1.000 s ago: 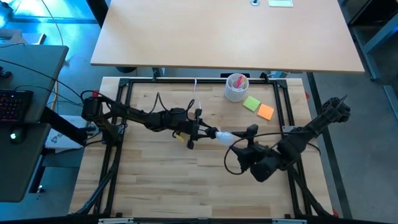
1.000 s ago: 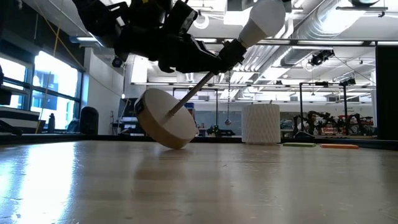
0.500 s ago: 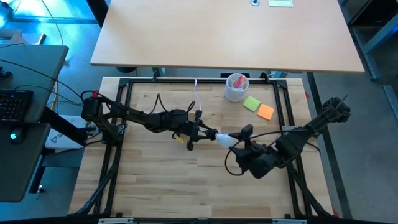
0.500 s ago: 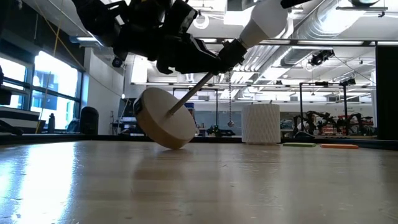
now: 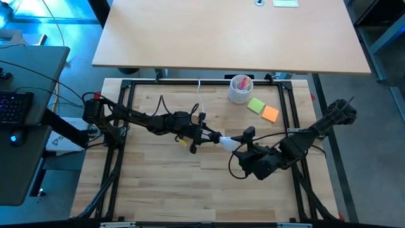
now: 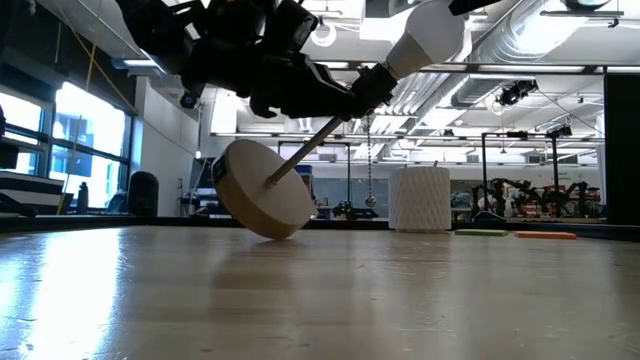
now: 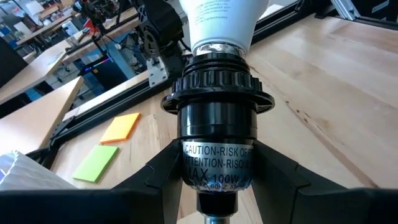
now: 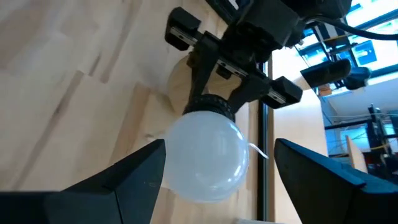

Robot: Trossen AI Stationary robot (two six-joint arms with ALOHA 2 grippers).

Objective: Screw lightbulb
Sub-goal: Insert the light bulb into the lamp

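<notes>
The lightbulb [image 5: 229, 142] is seated in the black socket [image 7: 216, 146] near table ctr, pinched by the left gripper [image 5: 204, 135]. The right gripper [image 5: 243, 143], spread, has been advanced from 4 o'clock around the bulb; twisting is likely next.

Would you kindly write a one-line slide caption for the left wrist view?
Left gripper fingers clamp the black socket with the white lightbulb seated in its top.

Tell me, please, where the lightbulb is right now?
In the high view the lightbulb is near the table's middle, seated in the black socket held by the left gripper, with the right gripper open around its globe.
</notes>
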